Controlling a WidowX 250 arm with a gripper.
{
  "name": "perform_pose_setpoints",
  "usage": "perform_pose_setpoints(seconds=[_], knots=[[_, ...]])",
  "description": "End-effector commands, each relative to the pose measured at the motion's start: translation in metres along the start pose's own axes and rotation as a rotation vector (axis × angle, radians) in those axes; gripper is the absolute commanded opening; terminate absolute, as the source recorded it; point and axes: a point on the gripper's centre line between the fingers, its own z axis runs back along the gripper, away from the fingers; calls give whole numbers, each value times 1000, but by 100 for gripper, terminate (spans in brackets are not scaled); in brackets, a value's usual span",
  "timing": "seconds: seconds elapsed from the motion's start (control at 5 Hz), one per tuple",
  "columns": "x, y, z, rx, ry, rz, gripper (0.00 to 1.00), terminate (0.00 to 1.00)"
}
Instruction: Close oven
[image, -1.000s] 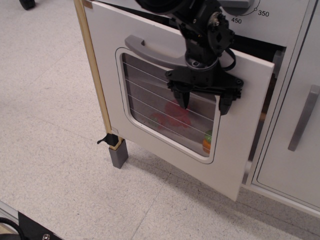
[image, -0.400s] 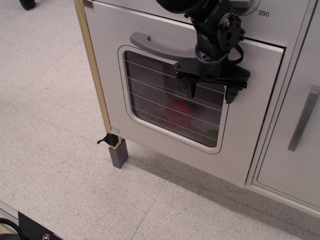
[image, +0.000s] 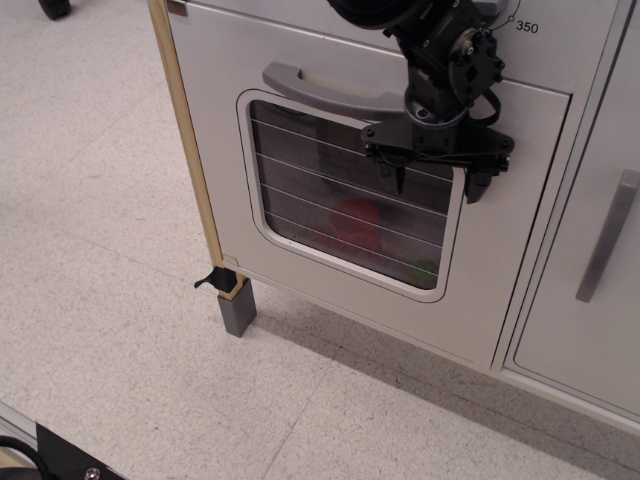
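The white toy oven's door (image: 300, 260) stands flush with the cabinet front, no gap showing along its top or right edge. Its rounded clear window (image: 340, 215) has thin wire lines, and red and green shapes show dimly behind it. The curved grey handle (image: 320, 92) runs above the window. My black gripper (image: 437, 184) hangs in front of the door's upper right, fingers spread apart and holding nothing, its tips at the window's top right corner. Whether the tips touch the door I cannot tell.
A plain white cabinet door with a straight grey bar handle (image: 607, 235) is to the right. A temperature dial marked 350 (image: 527, 25) is above. A wooden side post (image: 190, 150) ends in a grey foot (image: 238, 312) on the speckled floor (image: 120, 330).
The oven door has swung from well ajar to flush against the oven front. My gripper moved with it, up and to the right, staying open.
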Motion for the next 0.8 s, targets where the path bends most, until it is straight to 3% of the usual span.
perform_pose_setpoints(seconds=[0.0, 0.2, 0.4, 0.6], knots=[[14, 2, 34, -47, -42, -13, 100, 0], [3, 11, 43, -2, 1, -10, 100, 0], [3, 11, 43, -2, 1, -10, 100, 0], [3, 11, 43, -2, 1, -10, 100, 100]])
